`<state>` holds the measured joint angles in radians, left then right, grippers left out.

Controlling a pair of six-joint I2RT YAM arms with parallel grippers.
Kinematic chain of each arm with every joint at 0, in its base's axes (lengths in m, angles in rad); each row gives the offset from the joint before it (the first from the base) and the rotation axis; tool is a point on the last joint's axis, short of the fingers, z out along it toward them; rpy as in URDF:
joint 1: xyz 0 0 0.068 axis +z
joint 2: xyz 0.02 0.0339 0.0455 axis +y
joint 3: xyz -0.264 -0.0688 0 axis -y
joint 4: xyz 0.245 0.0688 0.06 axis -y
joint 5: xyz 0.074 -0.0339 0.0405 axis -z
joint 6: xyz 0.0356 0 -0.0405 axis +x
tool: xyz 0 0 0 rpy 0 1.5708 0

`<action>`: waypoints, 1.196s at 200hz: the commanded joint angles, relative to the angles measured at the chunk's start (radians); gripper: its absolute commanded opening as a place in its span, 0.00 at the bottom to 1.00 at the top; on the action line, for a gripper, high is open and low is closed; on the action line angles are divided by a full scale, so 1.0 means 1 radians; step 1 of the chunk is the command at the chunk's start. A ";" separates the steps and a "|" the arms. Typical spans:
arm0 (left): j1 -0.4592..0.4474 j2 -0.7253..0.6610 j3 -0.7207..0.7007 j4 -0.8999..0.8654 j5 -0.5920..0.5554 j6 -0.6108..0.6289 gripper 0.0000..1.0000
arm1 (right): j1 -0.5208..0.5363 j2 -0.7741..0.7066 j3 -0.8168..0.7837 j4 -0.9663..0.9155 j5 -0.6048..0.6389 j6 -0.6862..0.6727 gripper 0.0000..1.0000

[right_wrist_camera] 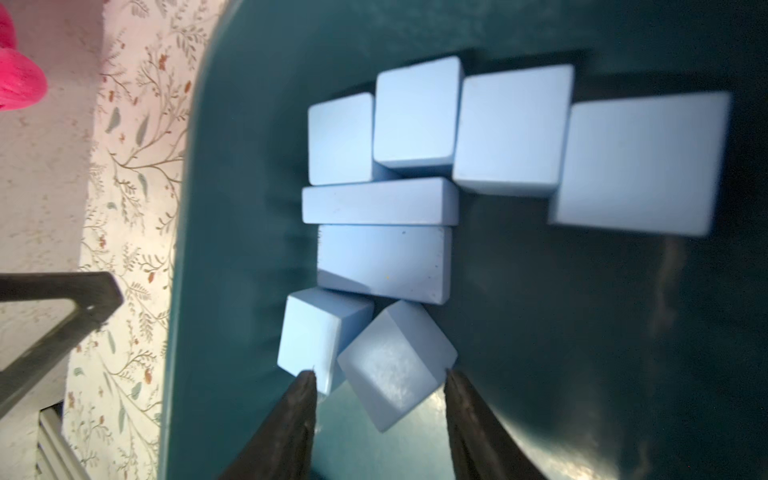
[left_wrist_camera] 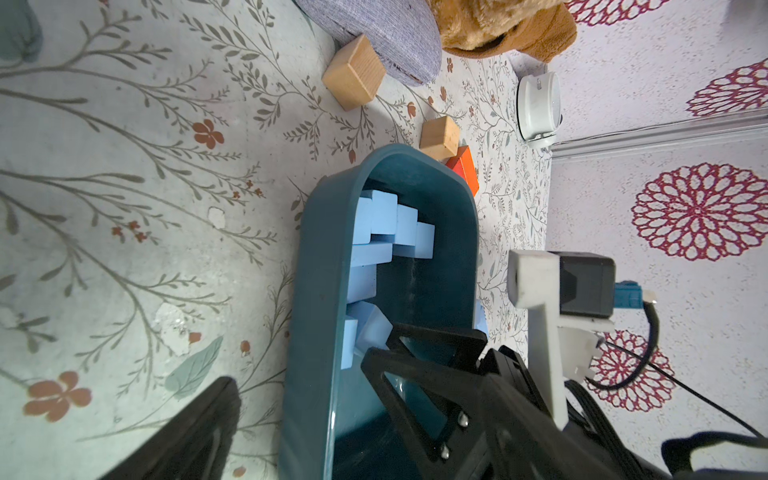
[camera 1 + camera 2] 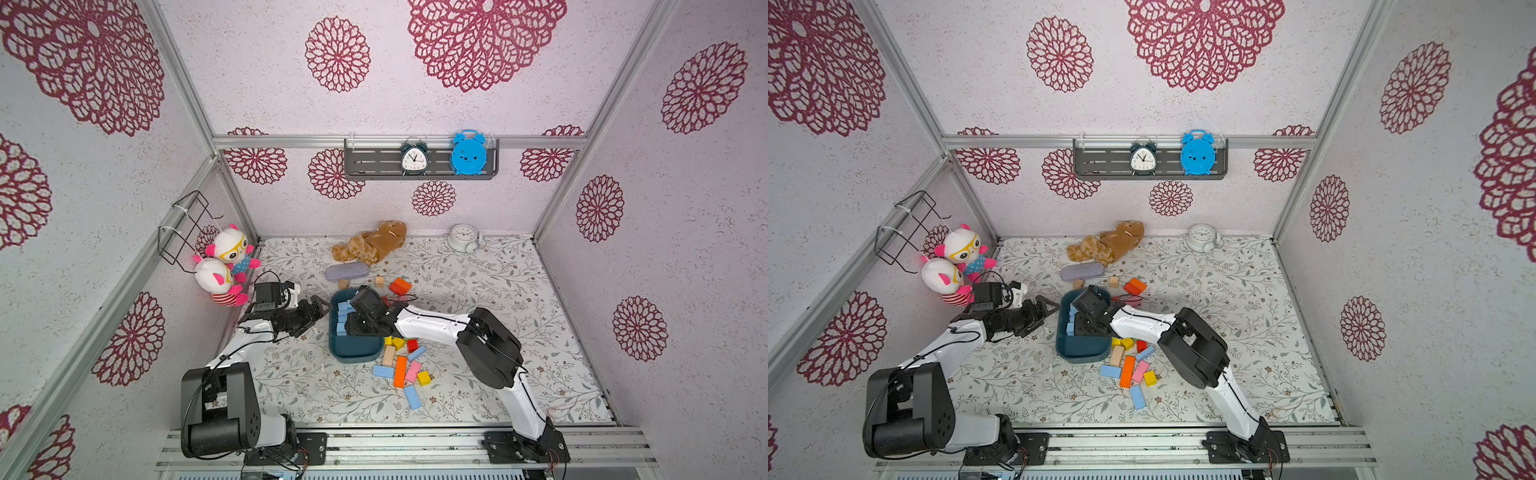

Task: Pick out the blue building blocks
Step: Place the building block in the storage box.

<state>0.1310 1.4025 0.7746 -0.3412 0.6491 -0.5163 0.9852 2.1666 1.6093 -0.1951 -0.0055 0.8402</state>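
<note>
Blocks sorted: a cluster of small matte light-blue blocks (image 1: 382, 257), cubes and bars, lay packed against one long wall of the dark teal oblong plastic tray (image 1: 232, 208).
Blocks left: three loose light-blue bars (image 3: 383, 371) lay on the floral mat just beside the tray, mixed with an orange bar (image 3: 400, 371) and pink, yellow, red and tan pieces.
Right gripper (image 1: 380, 374): it hung over the tray, jaws apart, with a tilted light-blue cube (image 1: 395, 361) lying between the fingertips. The cube leaned on its neighbour and was not clamped.
Left gripper (image 2: 307, 365): jaws stood wide apart, holding nothing, both fingers outside the tray wall.
Step in hand: the drop of that cube into the tray looked finished.
Next move: lift the right arm clear without nudging the cube, then reach for a loose blue bar. The closest lay tight against the other colours, so a narrow, well-aligned grip would be needed.
</note>
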 commanded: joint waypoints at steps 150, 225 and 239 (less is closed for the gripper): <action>-0.019 0.016 -0.008 0.018 0.009 0.023 0.94 | -0.040 -0.027 0.020 0.071 -0.098 0.014 0.54; -0.027 0.020 -0.002 0.020 0.015 0.024 0.94 | -0.047 -0.042 0.032 0.085 -0.105 0.010 0.54; -0.027 0.015 0.003 0.016 0.015 0.025 0.94 | -0.049 -0.066 0.029 0.072 -0.082 -0.004 0.56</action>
<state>0.1089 1.4151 0.7738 -0.3344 0.6533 -0.5083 0.9447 2.1666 1.6096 -0.1272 -0.1093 0.8490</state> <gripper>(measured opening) 0.941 0.546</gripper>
